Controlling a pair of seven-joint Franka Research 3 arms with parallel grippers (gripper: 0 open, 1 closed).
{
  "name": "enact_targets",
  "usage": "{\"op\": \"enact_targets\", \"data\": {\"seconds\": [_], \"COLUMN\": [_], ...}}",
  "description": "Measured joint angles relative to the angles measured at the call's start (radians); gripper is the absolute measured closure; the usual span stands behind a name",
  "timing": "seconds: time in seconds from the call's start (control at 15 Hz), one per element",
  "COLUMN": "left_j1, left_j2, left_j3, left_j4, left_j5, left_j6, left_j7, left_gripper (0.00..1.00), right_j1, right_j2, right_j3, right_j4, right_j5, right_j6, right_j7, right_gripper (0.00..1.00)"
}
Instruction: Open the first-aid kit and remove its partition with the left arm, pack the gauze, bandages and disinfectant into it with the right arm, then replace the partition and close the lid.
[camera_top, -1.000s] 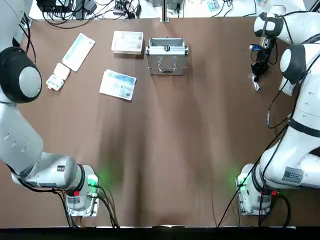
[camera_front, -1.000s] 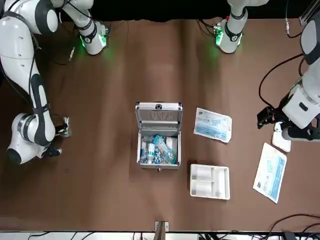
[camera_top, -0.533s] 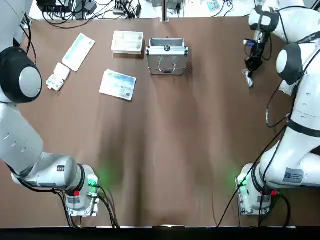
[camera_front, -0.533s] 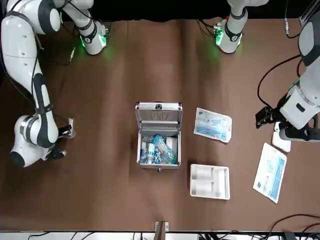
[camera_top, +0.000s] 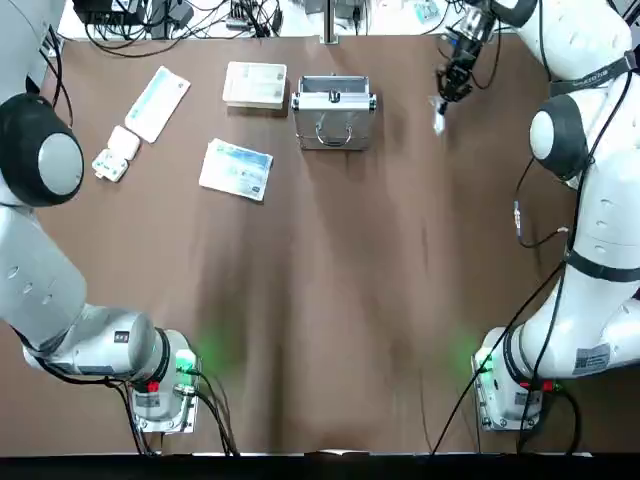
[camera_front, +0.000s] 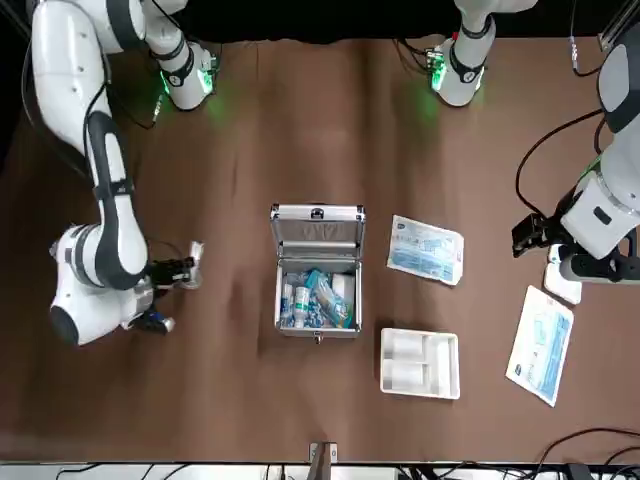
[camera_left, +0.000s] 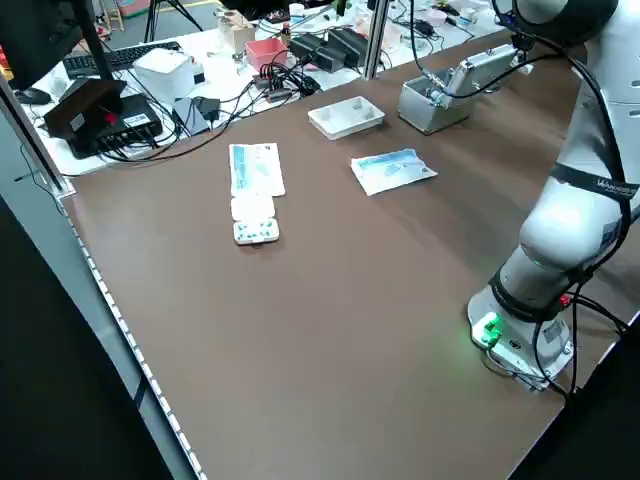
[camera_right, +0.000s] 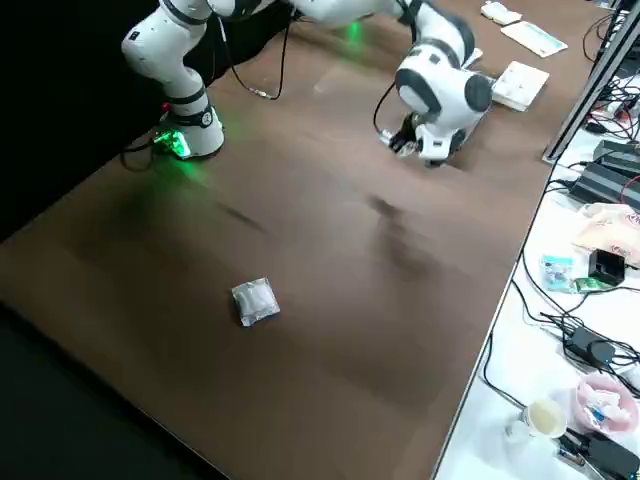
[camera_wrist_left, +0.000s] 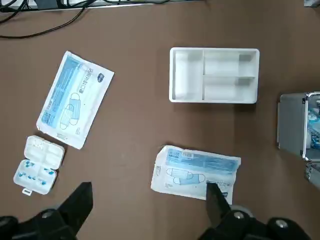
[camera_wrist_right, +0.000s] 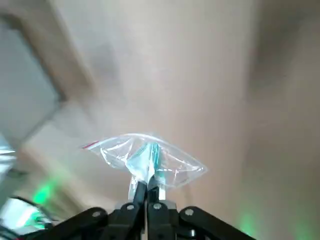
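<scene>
The first-aid kit (camera_top: 334, 110) stands open at the table's far middle, its silver lid (camera_front: 318, 228) tipped back. Inside the case (camera_front: 317, 297) lie several white and teal items; I cannot tell the disinfectant among them. The cream partition (camera_front: 420, 362) (camera_wrist_left: 214, 75) lies on the table beside the case. My right gripper (camera_top: 440, 103) (camera_front: 188, 268) hangs in the air right of the case, shut on a clear packet (camera_wrist_right: 145, 159) with a teal-white fold inside. My left gripper (camera_wrist_left: 150, 215) hovers open over the far left of the table, near a white-blue packet (camera_wrist_left: 196, 172).
Another white-blue packet (camera_top: 157, 102) and a small pill box (camera_top: 115, 153) lie at the far left. One clear packet (camera_right: 255, 300) rests on the table on the right side. Cables and gear (camera_left: 330, 45) line the bench past the far edge.
My right gripper has carried the clear packet from the table's far right side across toward the case. The left arm has barely moved.
</scene>
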Motion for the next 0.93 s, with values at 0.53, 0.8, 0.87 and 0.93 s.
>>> {"op": "enact_targets", "data": {"seconds": [0.53, 0.8, 0.87, 0.93], "left_j1": [0.003, 0.006, 0.006, 0.007], "left_j2": [0.0, 0.0, 0.0, 0.0], "left_j3": [0.0, 0.0, 0.0, 0.0], "left_j4": [0.0, 0.0, 0.0, 0.0], "left_j5": [0.0, 0.0, 0.0, 0.0], "left_j6": [0.0, 0.0, 0.0, 0.0], "left_j7": [0.0, 0.0, 0.0, 0.0], "left_gripper": [0.0, 0.0, 0.0, 0.0], "right_j1": [0.238, 0.349, 0.37, 0.387], "right_j2": [-0.011, 0.008, 0.017, 0.027], "right_j3": [0.002, 0.002, 0.002, 0.002], "right_j4": [0.039, 0.037, 0.036, 0.036], "right_j5": [0.217, 0.252, 0.253, 0.254], "right_j6": [0.345, 0.585, 0.625, 0.651], "right_j7": [0.241, 0.26, 0.261, 0.261], "right_gripper": [0.96, 0.96, 0.96, 0.96]}}
